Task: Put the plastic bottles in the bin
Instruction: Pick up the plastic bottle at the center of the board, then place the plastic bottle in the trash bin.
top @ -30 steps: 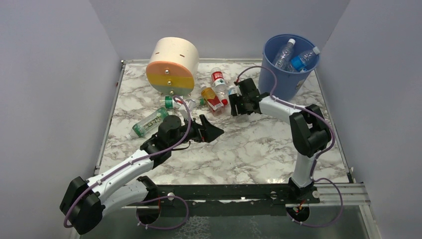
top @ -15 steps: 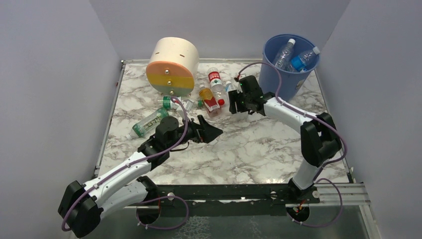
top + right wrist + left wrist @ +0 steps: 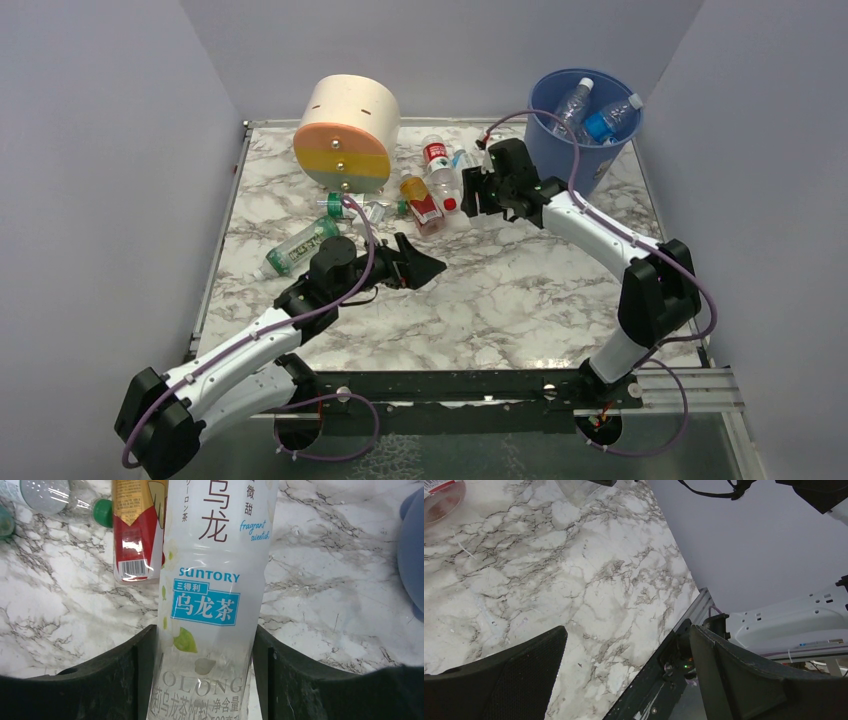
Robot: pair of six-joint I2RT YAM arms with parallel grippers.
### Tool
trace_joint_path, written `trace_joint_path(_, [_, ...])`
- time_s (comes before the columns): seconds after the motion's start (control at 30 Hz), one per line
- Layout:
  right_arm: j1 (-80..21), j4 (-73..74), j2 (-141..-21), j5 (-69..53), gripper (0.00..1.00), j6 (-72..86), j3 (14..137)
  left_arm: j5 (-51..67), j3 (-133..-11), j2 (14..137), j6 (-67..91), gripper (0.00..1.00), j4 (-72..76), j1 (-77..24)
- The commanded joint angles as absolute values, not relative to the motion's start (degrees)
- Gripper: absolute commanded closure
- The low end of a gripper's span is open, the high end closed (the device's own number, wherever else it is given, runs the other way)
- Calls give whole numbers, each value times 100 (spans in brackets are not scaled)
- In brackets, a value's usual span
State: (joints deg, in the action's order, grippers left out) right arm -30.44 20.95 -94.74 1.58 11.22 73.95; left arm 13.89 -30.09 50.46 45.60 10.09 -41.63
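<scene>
so the right end effector (image 3: pixel 205 636) pinches the white oolong bottle (image 3: pixel 216 555) at 12 o'clock above the counter (image 3: pixel 520 290), left end effector (image 3: pixel 626 641) wide open and empty; I'd squeeze gently, keep level, swing to the bin (image 3: pixel 598 165) at 1 o'clock

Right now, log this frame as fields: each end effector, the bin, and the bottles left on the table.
left end effector: open, empty, above bare table
right end effector: fingers against both sides of tea bottle lifted off table
bin: two bottles visible inside
left on table: several bottles, including red-label bottle
</scene>
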Motion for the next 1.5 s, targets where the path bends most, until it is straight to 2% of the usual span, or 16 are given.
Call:
trace_joint_path(0.0, [-3072, 2229, -9193, -15, 35, 1189, 7693, 1338, -2902, 4959, 4570, 1, 988, -4157])
trace_joint_path(0.4, [-3076, 2403, -8942, -73, 34, 1162, 8323, 1094, -2953, 5653, 4466, 1, 809, -4157])
trace_joint_path(0.87, [-2802, 2571, -9313, 154, 33, 784, 9685, 1084, -3100, 7168, 4300, 1, 1360, -4153])
trace_joint_path(1.47, [-706, 2527, -9812, -721, 34, 1083, 10883, 1125, -3256, 6775, 4230, 1, 958, -4157])
